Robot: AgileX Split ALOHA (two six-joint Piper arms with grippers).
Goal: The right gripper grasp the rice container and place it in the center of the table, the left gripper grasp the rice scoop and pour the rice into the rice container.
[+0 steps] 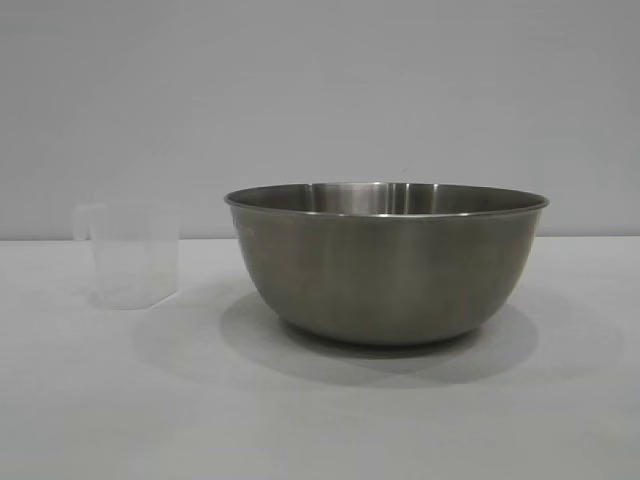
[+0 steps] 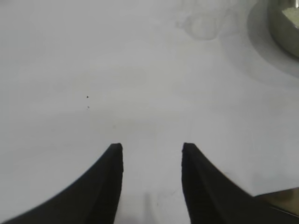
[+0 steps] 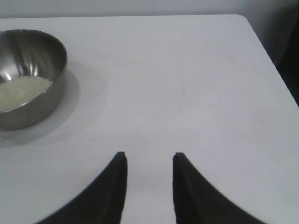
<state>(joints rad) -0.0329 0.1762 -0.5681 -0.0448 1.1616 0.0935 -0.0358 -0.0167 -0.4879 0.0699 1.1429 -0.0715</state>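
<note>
The rice container (image 1: 386,262), a stainless-steel mixing bowl, stands upright on the table (image 1: 320,420). The rice (image 3: 21,91) lies inside it as a shallow off-white layer. The rice scoop (image 1: 132,254), a clear plastic measuring cup, stands upright beside the bowl, apart from it, and appears empty. The right gripper (image 3: 149,161) hovers over bare table, fingers spread and holding nothing; the bowl sits well ahead of it, off to one side. The left gripper (image 2: 152,151) is likewise released, with scoop and bowl far ahead.
</note>
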